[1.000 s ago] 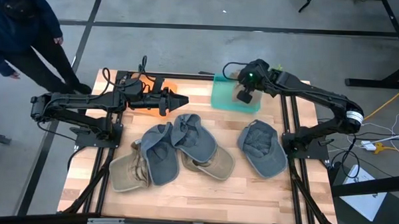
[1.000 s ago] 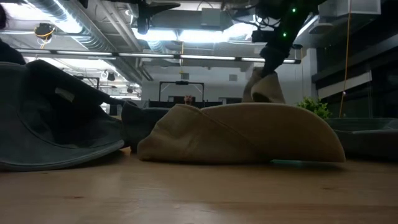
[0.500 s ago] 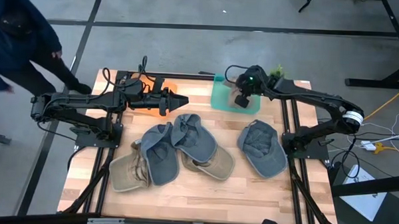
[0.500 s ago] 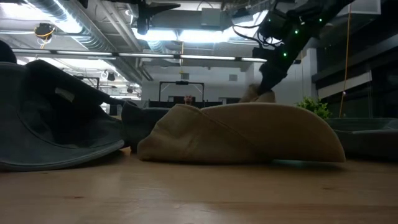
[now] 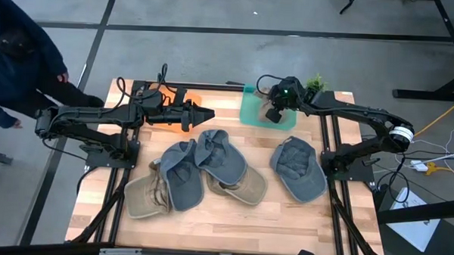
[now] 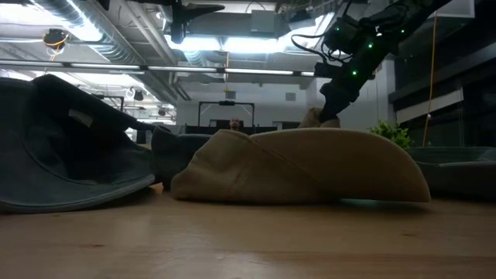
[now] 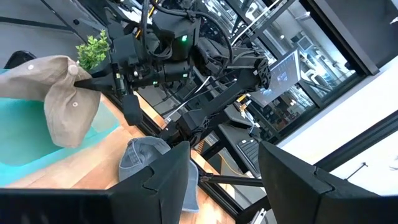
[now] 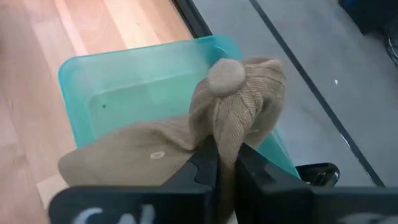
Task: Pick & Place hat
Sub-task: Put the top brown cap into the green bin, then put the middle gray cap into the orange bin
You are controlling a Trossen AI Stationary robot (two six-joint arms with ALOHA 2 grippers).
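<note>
Right jaws pinching tan hat over teal bin.

Right gripper [image 8: 225, 163] jaws clamped narrow on the tan hat [image 8: 186, 130], which hangs above the teal bin [image 5: 256, 107] at the bench [image 5: 224, 218] far edge. Left gripper [image 5: 201, 114] jaws wide, empty, near the orange bin [image 5: 161, 119]. Other hats [image 5: 203, 170] lie mid-bench.

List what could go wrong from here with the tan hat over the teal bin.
1. The right gripper pinches only a fold of the tan hat; it may slip early.
2. The hat hangs near the teal bin's rim, so part could drape over the edge.
3. The left gripper waits open near the orange bin, beside the path back to the table's hats.
</note>
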